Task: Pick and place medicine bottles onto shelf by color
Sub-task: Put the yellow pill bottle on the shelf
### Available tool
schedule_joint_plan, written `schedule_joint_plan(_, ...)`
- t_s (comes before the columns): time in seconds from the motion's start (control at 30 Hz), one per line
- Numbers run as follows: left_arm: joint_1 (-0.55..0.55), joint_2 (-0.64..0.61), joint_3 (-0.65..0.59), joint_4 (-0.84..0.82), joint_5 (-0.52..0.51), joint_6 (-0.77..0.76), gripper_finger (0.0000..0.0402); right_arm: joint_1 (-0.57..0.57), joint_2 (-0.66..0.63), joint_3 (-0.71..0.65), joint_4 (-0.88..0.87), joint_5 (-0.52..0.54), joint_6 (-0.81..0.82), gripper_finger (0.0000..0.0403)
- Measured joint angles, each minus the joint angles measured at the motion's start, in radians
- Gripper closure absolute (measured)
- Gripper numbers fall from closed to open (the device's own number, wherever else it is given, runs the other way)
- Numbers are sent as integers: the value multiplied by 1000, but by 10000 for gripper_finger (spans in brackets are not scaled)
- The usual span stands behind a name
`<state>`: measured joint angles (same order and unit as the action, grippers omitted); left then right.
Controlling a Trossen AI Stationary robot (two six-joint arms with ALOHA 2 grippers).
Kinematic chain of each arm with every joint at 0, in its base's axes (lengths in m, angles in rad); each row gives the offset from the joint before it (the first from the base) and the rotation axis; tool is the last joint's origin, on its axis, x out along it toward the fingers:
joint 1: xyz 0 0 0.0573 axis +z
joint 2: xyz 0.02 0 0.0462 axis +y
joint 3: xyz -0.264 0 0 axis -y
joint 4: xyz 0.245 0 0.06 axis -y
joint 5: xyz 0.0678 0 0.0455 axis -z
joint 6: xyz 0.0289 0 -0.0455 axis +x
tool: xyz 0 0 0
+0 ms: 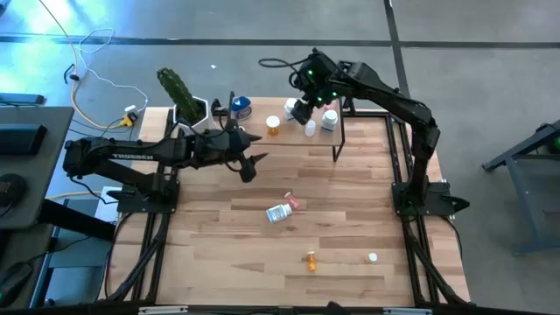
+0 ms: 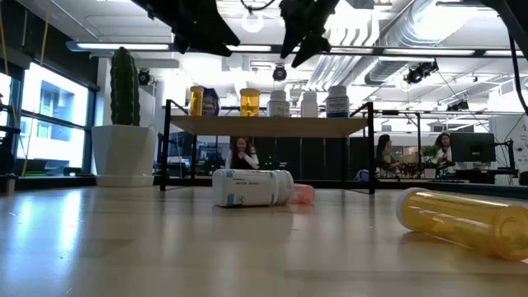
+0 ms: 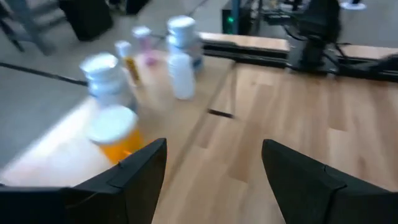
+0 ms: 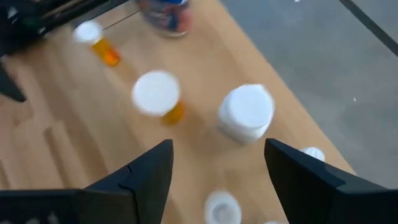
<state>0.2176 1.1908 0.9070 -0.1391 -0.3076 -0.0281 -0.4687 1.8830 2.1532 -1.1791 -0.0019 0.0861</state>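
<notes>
The right end effector point(image 1: 300, 111) hangs partly open and empty over the bottles point(image 1: 308, 128) standing on the shelf point(image 1: 363, 140) at the far desk point(image 1: 350, 227) edge. The left end effector point(image 1: 254, 164), also partly open and holding nothing, hovers at the front edge of the shelf's left part. A white bottle point(image 1: 278, 213) lies mid-desk.

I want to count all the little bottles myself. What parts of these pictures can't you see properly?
- Bottles on the shelf, high view: the right tool and its arm cover some, so no sure count.
- White bottle lying on the table, low view: label print too small to read.
- Pink bottle, low view: mostly hidden behind the white bottle.
- Orange bottle, low view: cut off by the right edge.
- Left wrist view: shelf bottles blurred.
</notes>
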Motion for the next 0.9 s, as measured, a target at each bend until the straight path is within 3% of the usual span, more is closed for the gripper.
schedule_joint_plan(0.43, -119, 0, 0, -42, 236, -348, 147, 117, -178, -67, -110, -42, -94, 160)
schedule_joint_plan(0.73, -213, 0, 0, -125, 252, -459, 147, 201, -442, -507, 108, -62, 43, 160)
schedule_joint_plan(0.9, -261, 0, 0, -171, 252, -520, 147, 277, -549, -664, 129, -62, 164, 160)
